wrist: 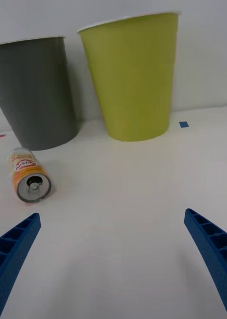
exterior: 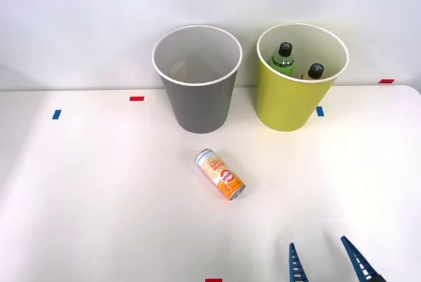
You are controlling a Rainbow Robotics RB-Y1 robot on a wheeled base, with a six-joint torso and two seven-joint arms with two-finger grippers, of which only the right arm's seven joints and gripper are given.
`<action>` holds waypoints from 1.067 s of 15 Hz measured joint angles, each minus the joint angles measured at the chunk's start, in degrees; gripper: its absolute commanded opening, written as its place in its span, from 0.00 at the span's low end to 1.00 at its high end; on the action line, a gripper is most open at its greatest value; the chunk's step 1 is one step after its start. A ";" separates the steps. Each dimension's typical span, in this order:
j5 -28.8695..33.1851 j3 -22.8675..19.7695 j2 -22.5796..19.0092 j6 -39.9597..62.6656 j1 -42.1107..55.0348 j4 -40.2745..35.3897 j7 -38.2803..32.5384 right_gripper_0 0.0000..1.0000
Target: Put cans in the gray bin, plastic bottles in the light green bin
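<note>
Orange and cream, the can [exterior: 220, 174] lies on its side on the white counter [exterior: 99, 196], roughly at the middle of the front view, its silver pull-tab end turned toward five o'clock, toward the robot. The gray bin [exterior: 197, 78] stands upright just beyond it at about eleven o'clock, with nothing visible inside. The light green bin [exterior: 301, 77] stands just beside the gray one, toward three o'clock of it, and holds two plastic bottles [exterior: 283, 58] with black caps, so the bottle half of the sorting looks finished. The can is the one piece left out.

The right hand [exterior: 325, 262] sits low at about five o'clock from the can, near it but apart, blue ribbed fingers [wrist: 16, 244] spread wide and holding nothing. The step in hand appears to be the reach for the can. The next move probably calls for shifting toward ten or eleven o'clock, lining the fingers across the can's round body instead of along it, and closing before it rolls. Then comes a lift high enough to clear the gray bin's white rim.

Small red and blue tape marks [exterior: 136, 98] dot the counter and lie flat. Nothing stands between hand and can. The main hazards are the can rolling away and the closeness of the two bins at the drop.
</note>
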 measured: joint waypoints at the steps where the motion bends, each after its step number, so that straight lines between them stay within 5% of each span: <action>1: -0.64 0.40 0.30 -0.35 0.51 0.01 1.72 1.00; 7: -6.15 2.66 0.82 -2.90 3.31 0.02 4.12 1.00; 16: -6.59 2.89 0.64 -2.93 3.86 -0.05 4.66 1.00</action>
